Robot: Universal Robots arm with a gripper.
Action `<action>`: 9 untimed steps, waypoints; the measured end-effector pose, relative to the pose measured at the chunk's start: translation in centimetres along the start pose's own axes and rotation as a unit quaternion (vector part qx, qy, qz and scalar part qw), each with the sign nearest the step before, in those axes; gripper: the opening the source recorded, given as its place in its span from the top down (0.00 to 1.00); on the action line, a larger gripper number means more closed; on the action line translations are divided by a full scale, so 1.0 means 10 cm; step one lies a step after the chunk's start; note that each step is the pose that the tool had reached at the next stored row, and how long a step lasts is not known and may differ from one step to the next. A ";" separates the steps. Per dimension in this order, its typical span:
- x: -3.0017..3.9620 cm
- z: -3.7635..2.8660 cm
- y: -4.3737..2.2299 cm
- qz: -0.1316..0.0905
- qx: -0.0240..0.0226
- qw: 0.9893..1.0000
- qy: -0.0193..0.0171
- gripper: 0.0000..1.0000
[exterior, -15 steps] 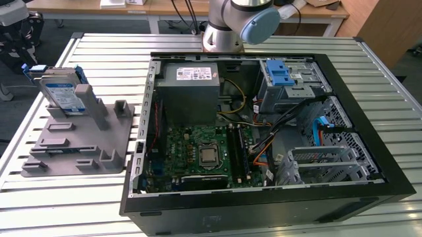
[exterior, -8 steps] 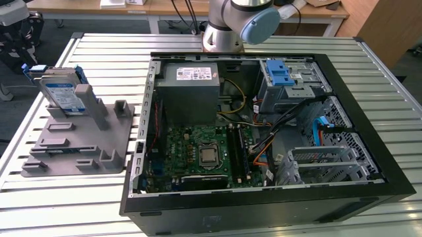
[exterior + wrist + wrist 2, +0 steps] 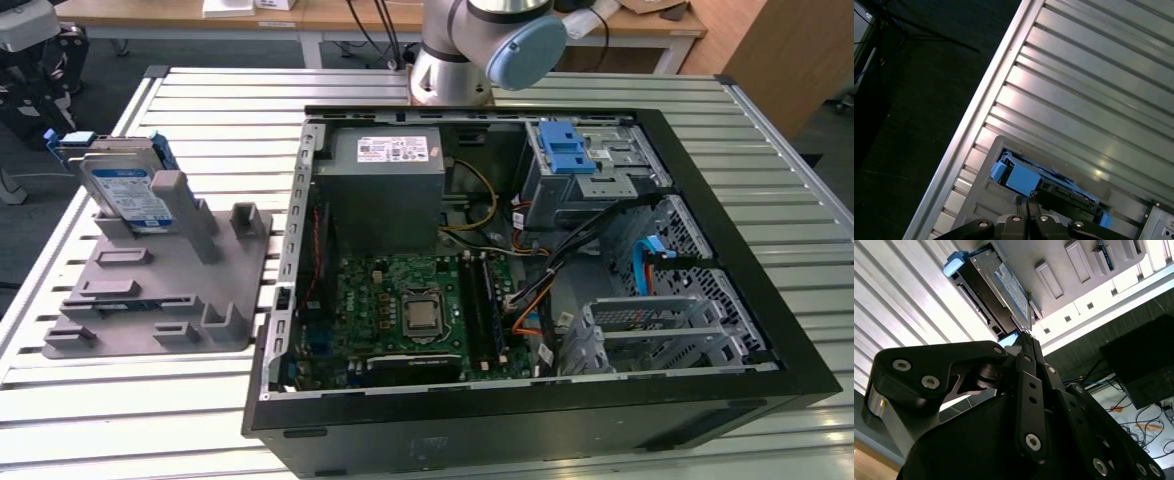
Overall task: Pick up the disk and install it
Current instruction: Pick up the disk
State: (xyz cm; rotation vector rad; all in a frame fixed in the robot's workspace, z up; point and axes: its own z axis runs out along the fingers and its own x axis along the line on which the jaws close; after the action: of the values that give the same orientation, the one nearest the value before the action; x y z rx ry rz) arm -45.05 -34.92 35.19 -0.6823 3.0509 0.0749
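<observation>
The closed, empty gripper (image 3: 1025, 336) is hovering just beside the disk (image 3: 1013, 287) standing in the grey holder (image 3: 160, 295) at the exterior view's left.

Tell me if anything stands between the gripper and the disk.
Nothing visible does. In the second wrist view the gripper, fingers closed together, points straight at the blue-framed end of the disk, which stands on edge in the grey holder.

Disk (image 3: 127, 192) is boxed in by a fixture post (image 3: 178, 205) on the exterior view's right; access from above is unobstructed. A bench (image 3: 134, 400) strip between fixture (image 3: 147, 300) and case (image 3: 534, 425) is unobstructed. Case interior is crossed by cables (image 3: 601, 238).
</observation>
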 end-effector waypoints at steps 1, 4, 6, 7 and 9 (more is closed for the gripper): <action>0.000 0.000 0.000 -0.001 0.000 1.000 0.000 0.85; 0.000 0.000 0.000 -0.005 0.000 1.000 0.000 0.85; 0.000 0.000 0.000 -0.007 0.000 1.000 0.000 0.85; 0.000 0.000 0.000 -0.008 0.000 1.000 0.000 0.85; 0.000 0.000 0.000 -0.011 0.000 1.000 0.000 0.85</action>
State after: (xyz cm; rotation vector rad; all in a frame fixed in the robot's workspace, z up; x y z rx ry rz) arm -45.05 -34.92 35.19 -0.7160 3.0437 0.0752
